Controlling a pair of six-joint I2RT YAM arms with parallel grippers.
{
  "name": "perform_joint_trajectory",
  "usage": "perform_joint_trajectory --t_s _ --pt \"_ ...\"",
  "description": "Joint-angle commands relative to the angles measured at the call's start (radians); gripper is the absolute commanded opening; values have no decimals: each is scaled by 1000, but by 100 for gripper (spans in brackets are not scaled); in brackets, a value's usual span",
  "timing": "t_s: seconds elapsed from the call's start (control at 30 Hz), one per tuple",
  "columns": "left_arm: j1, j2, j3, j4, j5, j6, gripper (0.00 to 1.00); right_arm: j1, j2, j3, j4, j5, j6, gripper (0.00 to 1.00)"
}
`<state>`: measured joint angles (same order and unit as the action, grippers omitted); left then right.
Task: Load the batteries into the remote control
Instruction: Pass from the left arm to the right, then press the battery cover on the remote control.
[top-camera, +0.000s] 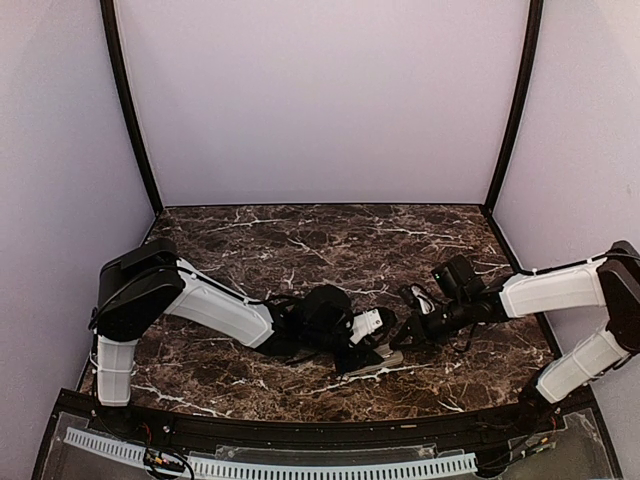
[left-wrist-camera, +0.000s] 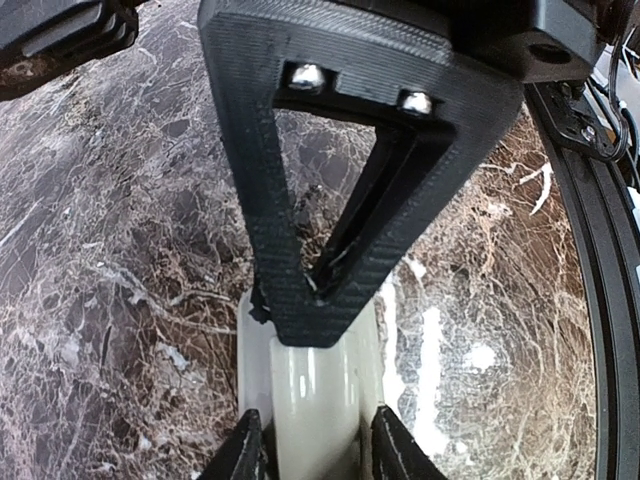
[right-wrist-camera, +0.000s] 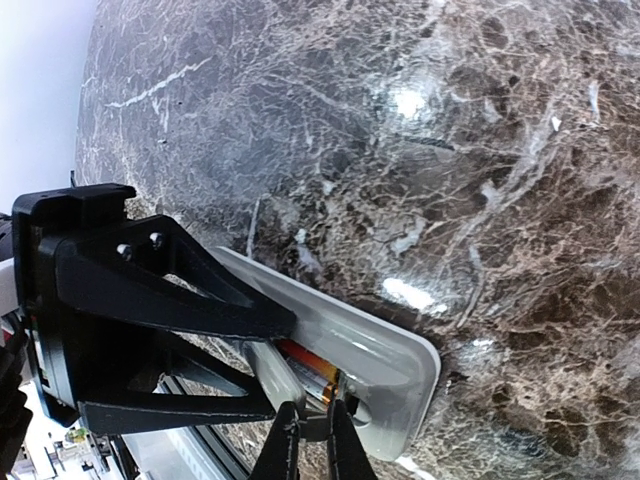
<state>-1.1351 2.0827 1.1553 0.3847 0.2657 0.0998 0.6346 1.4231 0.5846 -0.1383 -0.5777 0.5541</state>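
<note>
The white remote control (top-camera: 380, 362) lies near the table's middle front. My left gripper (left-wrist-camera: 318, 455) is partly open around it, one finger by each long side of the remote (left-wrist-camera: 310, 400). In the right wrist view the remote (right-wrist-camera: 380, 345) shows its open compartment with one battery (right-wrist-camera: 312, 372), orange-red and dark, lying inside. My right gripper (right-wrist-camera: 315, 445) is nearly shut, its tips at the end of that battery and the compartment's edge. I cannot tell whether it holds anything. From above, the right gripper (top-camera: 408, 330) sits just right of the left gripper (top-camera: 368, 345). No other battery shows.
The brown marble table (top-camera: 300, 240) is closed in by pale walls on three sides. A black rail (left-wrist-camera: 600, 300) and a white cable track (top-camera: 300, 465) run along the near edge. The right gripper's black finger (left-wrist-camera: 330, 150) hangs over the remote in the left wrist view.
</note>
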Motion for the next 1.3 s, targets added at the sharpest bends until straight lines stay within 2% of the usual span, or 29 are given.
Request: perform_joint_trajectory --t_s 0.0,0.37,0.83,1.07,1.27 --pt "-23 -16 -17 -135 66 -10 38 -3 39 -28 -10 42 -19 5" --pt "-23 -15 -15 -128 71 -10 52 6 49 -54 20 35 -13 5" --pt "-23 -32 45 -145 78 1 54 37 71 -37 -12 85 -29 7" --pt "-19 -79 50 -135 53 -2 61 37 75 -41 -6 87 -34 6" --pt "-5 -123 11 -64 67 -44 58 37 77 -40 -1 85 -39 6"
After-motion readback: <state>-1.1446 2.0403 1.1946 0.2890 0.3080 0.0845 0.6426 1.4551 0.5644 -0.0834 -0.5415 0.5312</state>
